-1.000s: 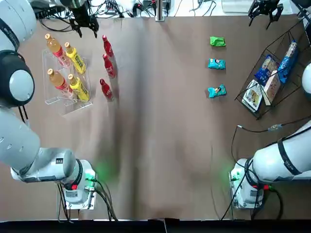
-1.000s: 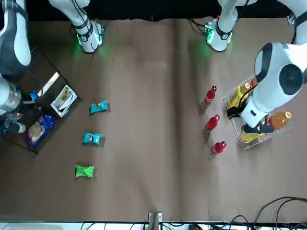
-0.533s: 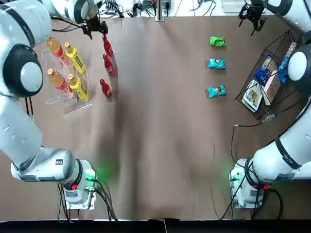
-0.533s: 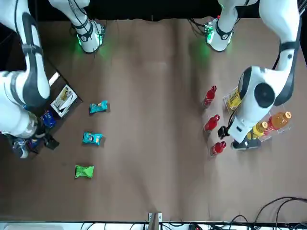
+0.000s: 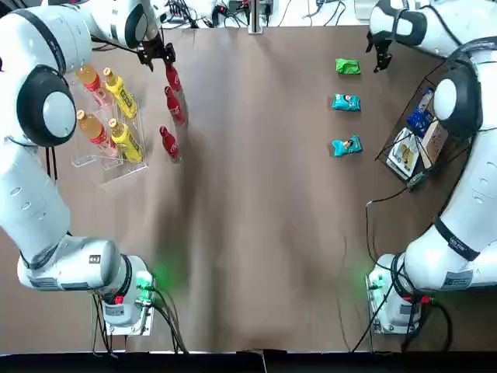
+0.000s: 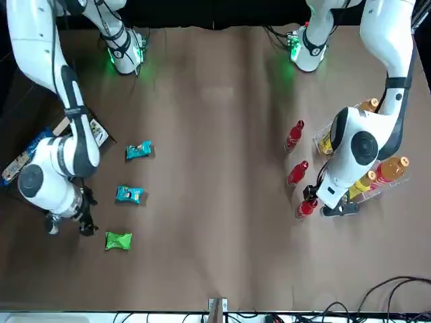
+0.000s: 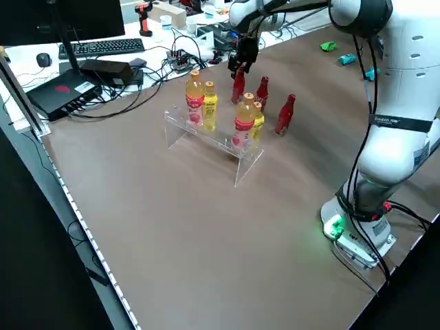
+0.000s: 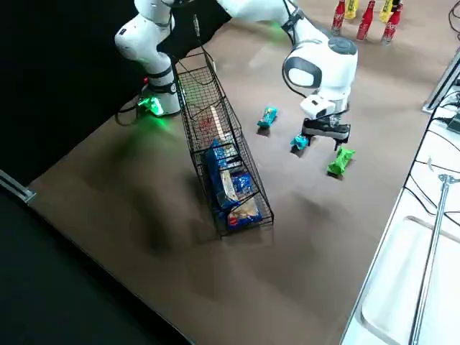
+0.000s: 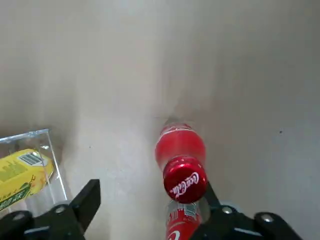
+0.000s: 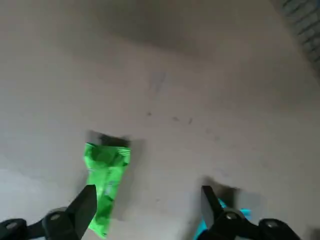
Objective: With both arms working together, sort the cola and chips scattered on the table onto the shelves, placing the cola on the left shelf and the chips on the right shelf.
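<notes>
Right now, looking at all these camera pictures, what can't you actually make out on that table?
- Print on the packages in the right shelf: too small in the top view, and behind the wire mesh in the right side view.
- The teal chips: cut off by the right wrist picture's bottom edge.
- The farthest cola: partly behind the left gripper in the front view.
- The left shelf: only a corner shows in the left wrist view.

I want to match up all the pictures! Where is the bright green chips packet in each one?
Top view: green packet, far right, by the right gripper.
Front view: lower left.
Left side view: tiny, top right.
Right side view: middle right.
Left wrist view: not in it.
Right wrist view: lower left.
Shared landmark: the teal packet next to it.
</notes>
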Controlling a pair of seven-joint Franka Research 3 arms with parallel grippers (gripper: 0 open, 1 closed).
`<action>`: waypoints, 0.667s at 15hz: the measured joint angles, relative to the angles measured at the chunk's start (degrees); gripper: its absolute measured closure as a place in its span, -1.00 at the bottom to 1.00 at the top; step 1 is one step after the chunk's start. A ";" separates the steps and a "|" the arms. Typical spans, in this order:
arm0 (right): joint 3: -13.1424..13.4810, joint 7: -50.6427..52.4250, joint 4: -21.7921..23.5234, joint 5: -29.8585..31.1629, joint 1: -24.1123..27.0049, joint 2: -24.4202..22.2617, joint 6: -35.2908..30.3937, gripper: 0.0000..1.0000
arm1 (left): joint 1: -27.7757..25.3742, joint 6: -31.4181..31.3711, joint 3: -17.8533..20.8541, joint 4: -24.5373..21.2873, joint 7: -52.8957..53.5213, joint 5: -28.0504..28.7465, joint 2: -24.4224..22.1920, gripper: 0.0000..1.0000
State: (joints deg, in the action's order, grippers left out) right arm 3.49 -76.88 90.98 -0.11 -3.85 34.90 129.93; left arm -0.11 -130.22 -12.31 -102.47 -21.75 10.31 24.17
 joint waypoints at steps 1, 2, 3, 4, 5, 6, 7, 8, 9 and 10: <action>-0.01 -2.62 -1.26 0.38 -0.61 1.23 0.57 -0.86 | 0.05 0.00 0.00 0.00 0.00 0.00 0.00 -0.59; -0.01 -4.59 -2.48 0.48 -1.21 2.46 1.53 -0.87 | 0.10 0.00 -0.01 0.00 -0.03 0.00 0.00 -0.59; -0.01 -7.03 -4.22 0.61 -2.28 4.91 5.61 -0.86 | 0.15 0.00 -0.06 0.06 -0.74 0.00 0.00 -0.35; -0.02 -7.73 -4.79 0.74 -2.75 6.14 7.42 -0.86 | 0.16 0.00 -0.07 0.07 -0.90 0.00 0.00 -0.26; -0.01 -8.39 -5.42 0.84 -3.08 7.33 8.65 -0.86 | 0.17 0.00 -0.07 0.08 -1.10 0.00 0.00 -0.26; -0.01 -9.50 -6.35 0.94 -3.29 8.50 9.17 -0.89 | 0.17 0.00 -0.11 0.12 -1.33 0.00 -0.01 -0.13; 0.00 -10.88 -7.44 1.10 -3.45 9.58 9.39 -0.89 | 0.20 0.00 -0.16 0.20 -1.56 0.00 -0.01 -0.05; 0.00 -11.94 -8.66 1.24 -3.64 10.67 9.43 -0.89 | 0.22 0.00 -0.24 0.34 -1.81 0.00 -0.02 -0.04; 0.02 -12.53 -9.88 1.36 -3.87 11.77 9.42 -0.89 | 0.26 -0.03 -0.32 0.59 -1.94 0.00 -0.03 -0.05; 0.11 -12.80 -10.92 1.40 -4.15 12.72 9.43 -0.89 | 0.35 -0.05 -0.40 0.95 -2.05 0.00 -0.03 -0.05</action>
State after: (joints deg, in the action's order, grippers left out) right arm 3.61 -89.68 80.06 1.29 -8.01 47.61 139.36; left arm 0.24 -130.26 -12.71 -101.52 -23.79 10.31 24.14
